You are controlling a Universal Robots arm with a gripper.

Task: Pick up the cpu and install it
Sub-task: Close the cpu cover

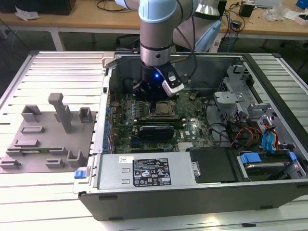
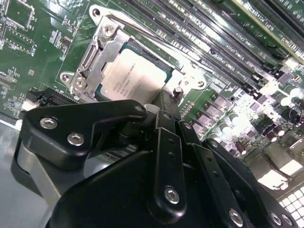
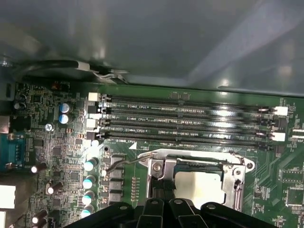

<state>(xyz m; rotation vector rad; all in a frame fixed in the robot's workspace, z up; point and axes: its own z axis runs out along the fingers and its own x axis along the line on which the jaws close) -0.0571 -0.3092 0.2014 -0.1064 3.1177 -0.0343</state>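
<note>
The cpu (image 2: 135,76) is a small square chip with a pale metal top, lying flat inside the metal socket frame (image 2: 97,57) on the green motherboard (image 2: 28,57). In the first wrist view the cpu (image 3: 199,187) sits in the same frame (image 3: 237,175), under the open load lever (image 3: 124,163). My gripper (image 2: 164,102) hangs low right at the cpu's edge. In the exterior view the gripper (image 1: 156,98) stands over the socket (image 1: 164,109) inside the open computer case (image 1: 192,192).
Memory slots (image 3: 190,121) run beside the socket, and capacitors (image 3: 89,183) line one side. A graphics card (image 1: 155,131), a power supply (image 1: 147,171) and drive cages (image 1: 240,96) crowd the case. A grey fixture plate (image 1: 45,139) with blocks lies at the exterior view's left.
</note>
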